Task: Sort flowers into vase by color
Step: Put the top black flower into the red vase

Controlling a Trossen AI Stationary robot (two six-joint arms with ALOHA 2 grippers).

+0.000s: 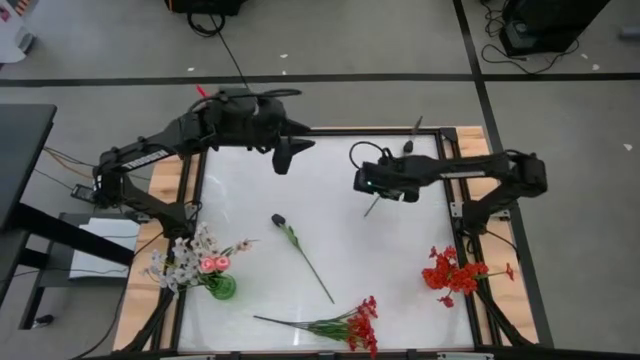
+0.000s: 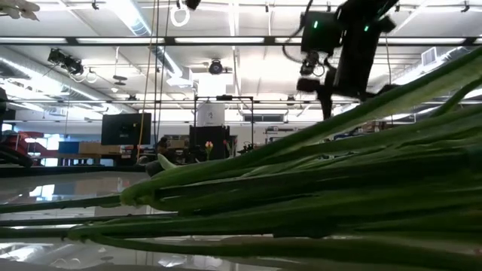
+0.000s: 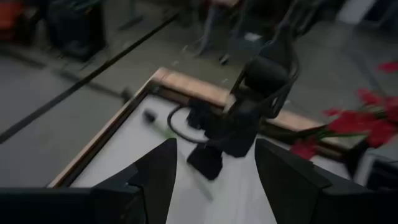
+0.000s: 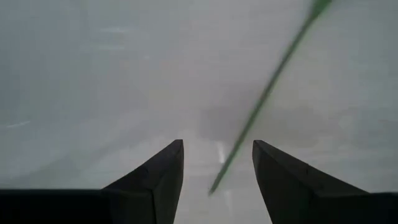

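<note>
**Right pincer spread above a thin stem at the far side of the worktop**

The right pincer (image 4: 217, 165) is held over the white worktop (image 1: 330, 185), its two dark fingers spread, and a thin green stem (image 4: 264, 102) is seen running between them without being touched. The left pincer (image 3: 214, 177) is also spread and is held above the worktop's far left part.

A green glass vase (image 1: 222, 288) is set at the near left corner and is filled with white and pink flowers (image 1: 190, 260). A single dark-budded stem (image 1: 300, 255) is laid in the middle. A spray of red blossoms on long stems (image 1: 345, 325) is laid along the near edge, and a bunch of red blossoms (image 1: 450, 272) is placed at the near right.
</note>
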